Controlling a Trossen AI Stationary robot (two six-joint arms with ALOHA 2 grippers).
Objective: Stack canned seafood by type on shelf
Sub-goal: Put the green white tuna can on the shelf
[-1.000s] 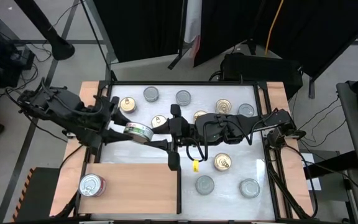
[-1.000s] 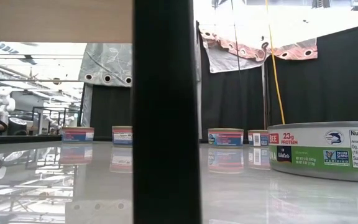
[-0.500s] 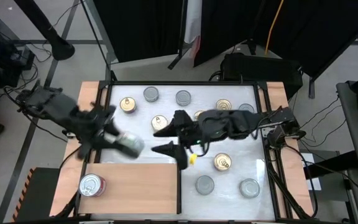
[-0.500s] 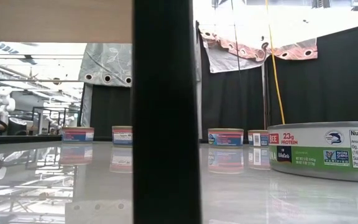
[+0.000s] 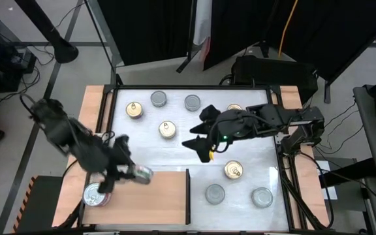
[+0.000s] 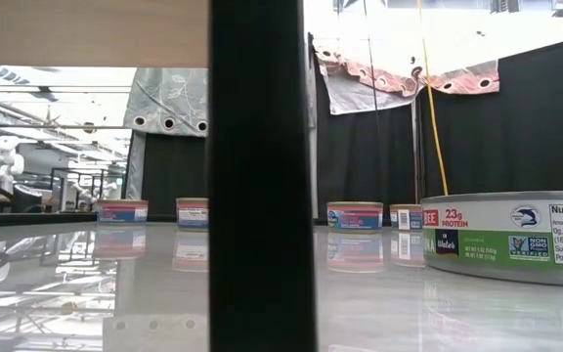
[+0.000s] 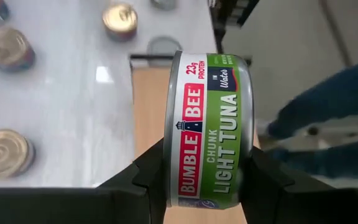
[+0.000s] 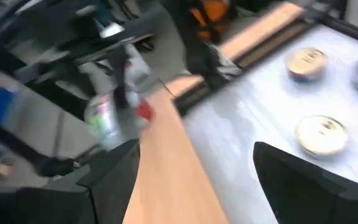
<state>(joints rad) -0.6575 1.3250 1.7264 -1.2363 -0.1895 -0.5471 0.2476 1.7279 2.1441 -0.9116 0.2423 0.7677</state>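
The large white glossy tabletop (image 5: 175, 153), framed by pale wood at its sides, stood in a room hung with black curtains (image 5: 155, 29). A yellow cable (image 6: 430, 108) ran down one of them, and a grey eyeleted drape (image 6: 169, 98) showed in the low view. At the table's near left corner lay the shelf (image 5: 152, 199), a light-brown rectangular wooden board with a thin dark upright edge (image 5: 188, 189) along its right side. One flat round tin with a silver lid and red label (image 5: 96, 194) sat on the shelf's left end. From above, ten tins could be counted. Four silver-lidded ones stood on the white surface: two at the far side (image 5: 158, 99) (image 5: 192, 102) and two at the near right (image 5: 215, 193) (image 5: 262, 196). There were four gold pull-tab ones (image 5: 134, 109) (image 5: 167, 129) (image 5: 234, 171), the fourth (image 5: 234, 108) partly hidden behind the right arm. The ninth was the one on the shelf, and the tenth was in the left gripper (image 5: 128, 172). That gripper hung over the shelf's far edge, just right of the red-labelled tin, its fingers (image 7: 151, 177) clamped on a green-and-white labelled tuna tin (image 7: 210, 130) held on its rim. The right gripper (image 5: 200, 146) hovered over the middle of the table with nothing in it, its fingers (image 8: 114, 180) spread wide. In the low view four small tins stood in a far row (image 6: 122, 211) (image 6: 193, 211) (image 6: 355, 215) (image 6: 406, 216), and one green-labelled tin (image 6: 511, 235) stood close at the right.
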